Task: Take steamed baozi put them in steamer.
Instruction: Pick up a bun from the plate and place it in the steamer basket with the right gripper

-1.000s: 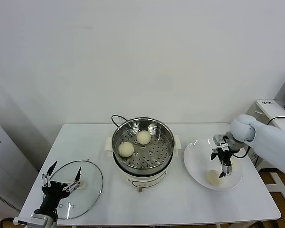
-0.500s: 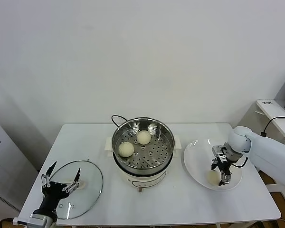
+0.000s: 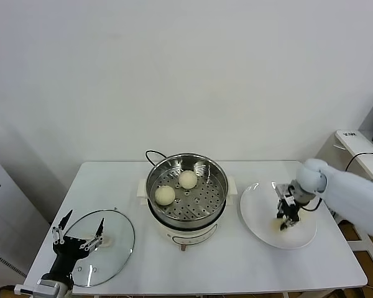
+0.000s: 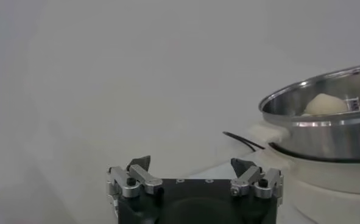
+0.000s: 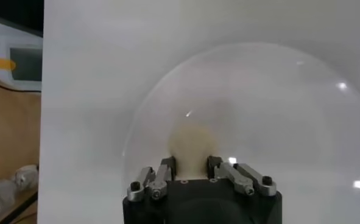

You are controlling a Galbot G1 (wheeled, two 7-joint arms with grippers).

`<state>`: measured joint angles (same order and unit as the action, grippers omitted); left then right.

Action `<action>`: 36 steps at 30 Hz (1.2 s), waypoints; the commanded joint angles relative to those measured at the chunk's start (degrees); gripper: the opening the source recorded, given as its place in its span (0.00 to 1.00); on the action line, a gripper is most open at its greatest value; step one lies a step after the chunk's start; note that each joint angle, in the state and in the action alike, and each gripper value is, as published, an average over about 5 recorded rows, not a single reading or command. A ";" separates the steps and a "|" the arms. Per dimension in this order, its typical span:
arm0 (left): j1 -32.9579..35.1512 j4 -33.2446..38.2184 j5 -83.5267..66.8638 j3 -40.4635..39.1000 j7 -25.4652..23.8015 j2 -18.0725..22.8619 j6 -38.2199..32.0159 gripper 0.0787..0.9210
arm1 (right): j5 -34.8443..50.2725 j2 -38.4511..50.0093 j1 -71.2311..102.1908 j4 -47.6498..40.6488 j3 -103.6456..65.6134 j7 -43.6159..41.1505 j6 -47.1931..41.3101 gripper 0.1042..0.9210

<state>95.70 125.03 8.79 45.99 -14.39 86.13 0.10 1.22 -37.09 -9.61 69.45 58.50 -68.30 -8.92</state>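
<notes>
Right hand [image 3: 286,218] closing on a bun [image 5: 194,145] on the plate [image 3: 258,217] at the worktop's right edge; left hand [image 3: 78,238] released.

No readable text, label or number anywhere — nothing legible.

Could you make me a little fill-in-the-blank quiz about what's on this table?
1. The steamer already holds ____ baozi.
2. The right gripper is closing its jaws on a baozi lying on the white ____.
3. The glass lid lies flat on the table, on the robot's ____ side.
4. The left gripper hangs over the lid with its jaws ____.

Missing words: two; plate; left; open
</notes>
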 commanded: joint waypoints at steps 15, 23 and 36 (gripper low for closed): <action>-0.38 0.35 -0.63 0.12 0.01 0.05 -0.08 0.88 | 9.24 -26.96 -36.78 2.89 12.98 -3.77 17.60 0.28; -0.34 -0.61 -1.36 0.96 -0.02 0.17 -0.42 0.88 | -4.97 -29.91 -23.53 9.68 7.91 -4.69 31.50 0.28; -0.24 -0.22 -2.37 2.10 0.02 -0.12 -0.43 0.88 | -11.37 -28.70 -14.79 16.17 7.65 -7.28 43.14 0.29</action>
<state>95.31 125.00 6.58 47.85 -14.35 86.22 -0.29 -4.20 -64.99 -29.99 80.25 66.73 -74.09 23.99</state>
